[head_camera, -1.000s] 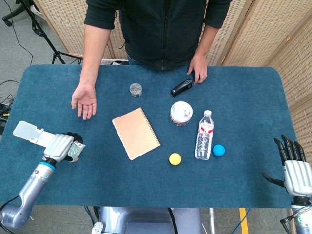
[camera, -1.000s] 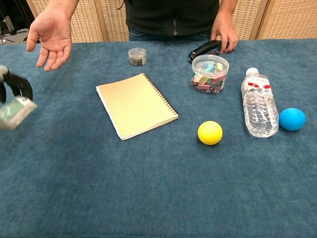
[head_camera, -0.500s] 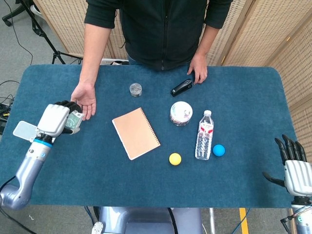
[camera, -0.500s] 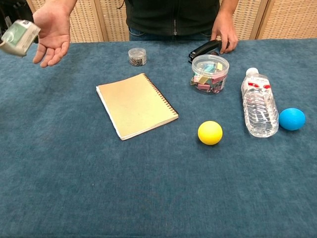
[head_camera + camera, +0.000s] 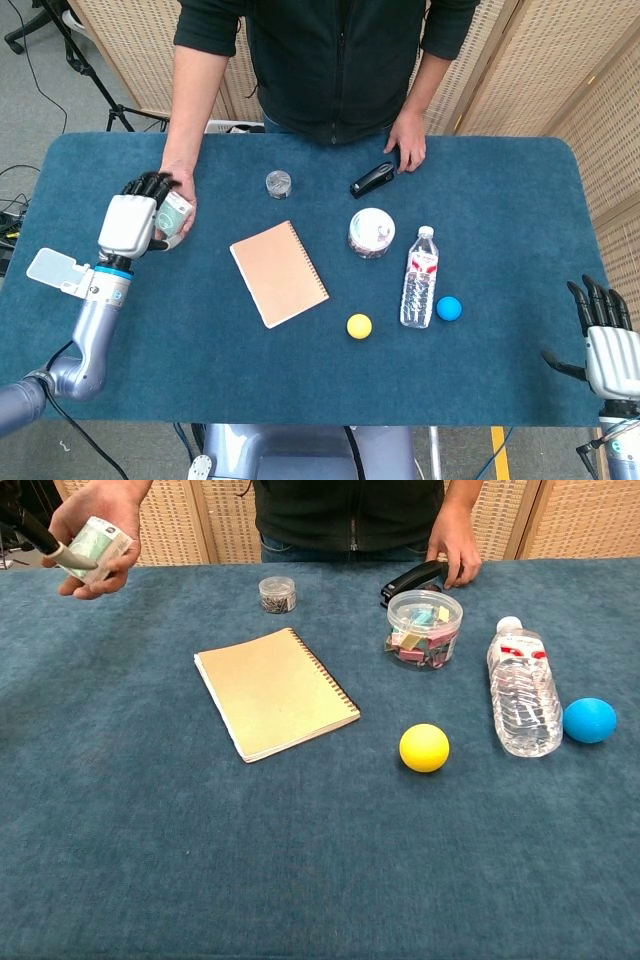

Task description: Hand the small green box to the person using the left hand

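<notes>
Small green cardboard box (image 5: 176,212) sits in the person's hand, the robot's left hand (image 5: 135,217) letting go of it, at about ten o'clock on the blue-carpeted table (image 5: 480,200). In the chest view the box shows pale green and white, tilted, with the person's fingers curling around it while a dark robot finger lies against its near edge. The left hand's dark fingers are open at the box, and its grey forearm runs back toward eight o'clock, past a flat white plastic piece (image 5: 57,268) lying at the table's edge.

The right hand (image 5: 605,340) rests well apart at four o'clock, off the table's corner, its dark fingers straight and spread with nothing in them.

A tan spiral-bound notebook (image 5: 279,272) lies near the table's centre. At twelve o'clock from it stands a small clear round jar (image 5: 278,183) of dark bits. A black stapler (image 5: 373,179) lies at one o'clock, the person's other hand (image 5: 408,147) touching it. A clear round tub (image 5: 371,232) of coloured pieces stands just right of centre, a clear plastic water bottle (image 5: 420,276) lies beside it toward four o'clock, a blue ball (image 5: 449,308) touches the bottle's base end, and a yellow ball (image 5: 359,326) sits near five o'clock.
</notes>
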Tool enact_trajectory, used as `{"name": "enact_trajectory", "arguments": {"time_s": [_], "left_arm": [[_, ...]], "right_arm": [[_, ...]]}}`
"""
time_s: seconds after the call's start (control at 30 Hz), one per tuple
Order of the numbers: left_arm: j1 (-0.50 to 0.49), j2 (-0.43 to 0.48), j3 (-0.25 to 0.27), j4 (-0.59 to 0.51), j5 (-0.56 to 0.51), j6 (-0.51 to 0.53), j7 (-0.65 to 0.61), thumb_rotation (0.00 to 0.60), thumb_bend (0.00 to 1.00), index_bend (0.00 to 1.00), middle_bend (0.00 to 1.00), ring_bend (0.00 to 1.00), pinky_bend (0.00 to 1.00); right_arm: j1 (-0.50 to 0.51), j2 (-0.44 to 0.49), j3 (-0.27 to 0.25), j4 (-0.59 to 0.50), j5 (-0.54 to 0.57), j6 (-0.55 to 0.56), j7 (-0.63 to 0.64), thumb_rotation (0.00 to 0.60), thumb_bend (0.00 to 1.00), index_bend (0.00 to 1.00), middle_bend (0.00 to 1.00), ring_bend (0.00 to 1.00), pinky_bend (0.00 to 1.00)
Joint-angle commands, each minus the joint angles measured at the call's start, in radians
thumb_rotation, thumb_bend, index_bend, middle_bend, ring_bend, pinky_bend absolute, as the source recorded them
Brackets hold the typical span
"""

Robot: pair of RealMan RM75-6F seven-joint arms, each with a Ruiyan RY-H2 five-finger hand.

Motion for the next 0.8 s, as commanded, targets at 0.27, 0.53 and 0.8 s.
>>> {"name": "enact_trajectory", "arguments": {"time_s": [0.27, 0.53, 0.8], "left_arm": [[0.066, 0.089, 0.014, -0.114, 0.068, 0.086, -0.135, 0.600, 0.00, 0.00, 0.00, 0.00, 0.00], [0.286, 0.276, 0.192, -0.270, 0.145, 0.179, -0.240, 0.600, 0.00, 0.00, 0.00, 0.00, 0.00], [0.444, 0.280, 0.306, -0.220, 0.200, 0.293, -0.311, 0.600, 0.00, 0.00, 0.00, 0.00, 0.00]], "right_arm": [[-0.003, 0.006, 0.000, -0.006, -0.006, 0.009, 0.009, 0.600, 0.00, 0.00, 0.00, 0.00, 0.00], [-0.007, 0.011, -0.008, -0.018, -0.028, 0.021, 0.014, 0.600, 0.00, 0.00, 0.00, 0.00, 0.00], [-0.010, 0.012, -0.015, -0.025, -0.045, 0.031, 0.012, 0.600, 0.00, 0.00, 0.00, 0.00, 0.00]]}}
